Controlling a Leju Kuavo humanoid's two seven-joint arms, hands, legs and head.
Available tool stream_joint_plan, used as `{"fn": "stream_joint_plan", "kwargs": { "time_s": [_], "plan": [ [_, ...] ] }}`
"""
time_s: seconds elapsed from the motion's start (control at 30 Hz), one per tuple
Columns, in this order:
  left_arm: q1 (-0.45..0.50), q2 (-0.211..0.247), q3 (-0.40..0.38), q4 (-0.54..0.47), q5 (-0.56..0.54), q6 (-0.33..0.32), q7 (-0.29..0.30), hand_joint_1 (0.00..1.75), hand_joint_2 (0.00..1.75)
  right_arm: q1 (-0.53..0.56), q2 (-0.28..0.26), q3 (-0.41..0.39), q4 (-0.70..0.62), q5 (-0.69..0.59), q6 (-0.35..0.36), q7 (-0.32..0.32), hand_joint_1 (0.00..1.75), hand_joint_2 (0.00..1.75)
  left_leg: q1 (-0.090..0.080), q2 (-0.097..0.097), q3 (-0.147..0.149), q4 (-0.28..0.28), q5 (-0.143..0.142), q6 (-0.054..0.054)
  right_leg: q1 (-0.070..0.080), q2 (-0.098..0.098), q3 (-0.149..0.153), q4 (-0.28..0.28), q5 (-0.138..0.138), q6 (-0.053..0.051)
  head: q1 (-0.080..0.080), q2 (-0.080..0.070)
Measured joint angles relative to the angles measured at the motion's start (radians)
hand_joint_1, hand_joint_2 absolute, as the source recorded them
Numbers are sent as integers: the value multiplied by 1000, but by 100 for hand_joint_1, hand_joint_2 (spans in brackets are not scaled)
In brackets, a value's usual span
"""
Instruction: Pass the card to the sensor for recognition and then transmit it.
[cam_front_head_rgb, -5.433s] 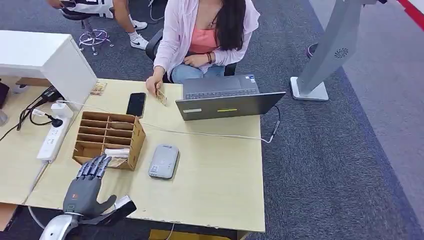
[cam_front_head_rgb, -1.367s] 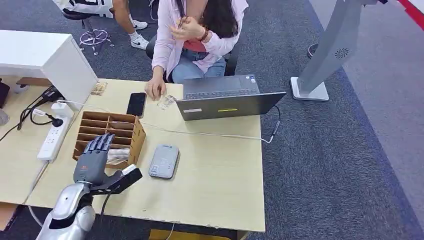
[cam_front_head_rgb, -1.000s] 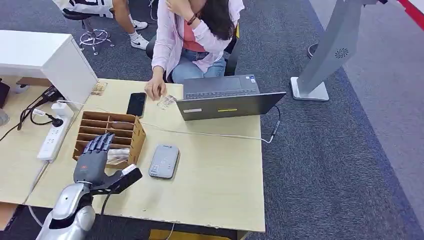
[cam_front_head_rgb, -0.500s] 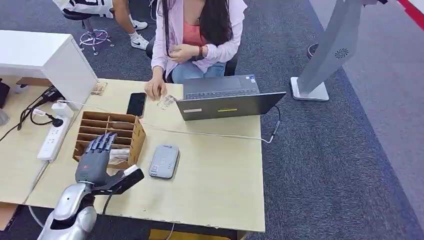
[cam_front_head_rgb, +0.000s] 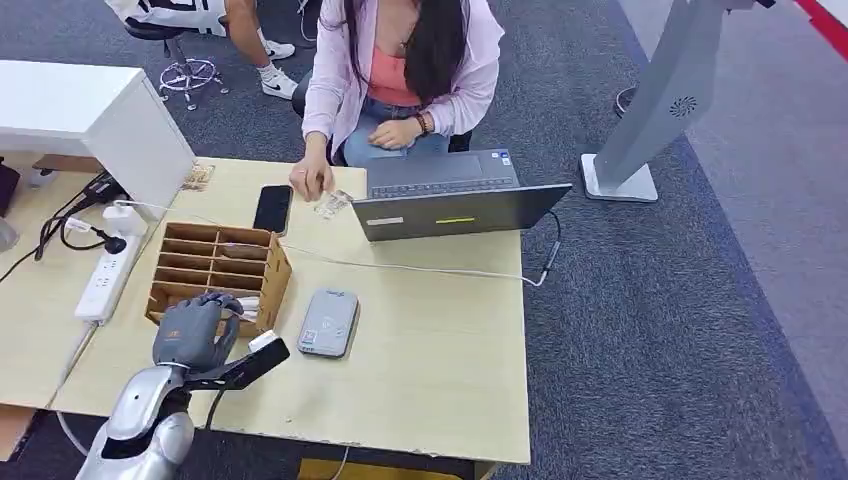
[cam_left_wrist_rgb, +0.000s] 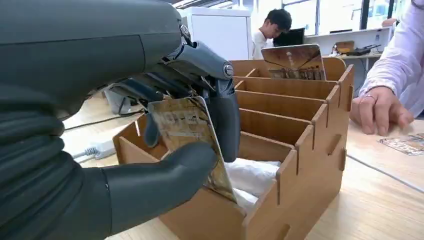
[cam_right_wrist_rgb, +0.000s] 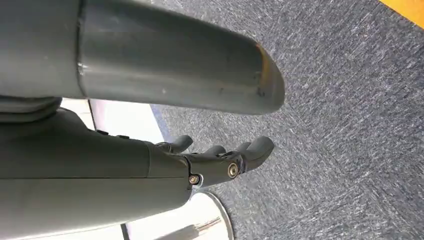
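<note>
Head view: left hand (cam_front_head_rgb: 195, 330) curled over the near slot of the wooden box (cam_front_head_rgb: 262, 262), right beside the grey sensor (cam_front_head_rgb: 328, 322), a short way to carry.

Left wrist view: card (cam_left_wrist_rgb: 192, 134) pinched between thumb (cam_left_wrist_rgb: 165, 172) and fingers (cam_left_wrist_rgb: 227, 117), standing on edge, tilted, long side running up out of the slot, probably ready to lift.

Right wrist view: right hand (cam_right_wrist_rgb: 220, 157) hanging over carpet (cam_right_wrist_rgb: 350, 100), fingers a little bent, holding nothing.

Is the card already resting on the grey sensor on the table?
No, the card is pinched in the left hand above the wooden organizer, away from the sensor.
</note>
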Motion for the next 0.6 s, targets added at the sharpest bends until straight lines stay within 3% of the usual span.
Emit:
{"fn": "stream_joint_plan", "kwargs": {
  "time_s": [0.6],
  "plan": [
    [-13, 1, 0, 0, 13, 2, 0, 175, 175, -1, 0, -15, 0, 17, 0, 0, 0, 0, 0, 0, 0, 0, 0, 0, 0, 0, 0, 0, 0, 0, 0, 0]
  ]
}}
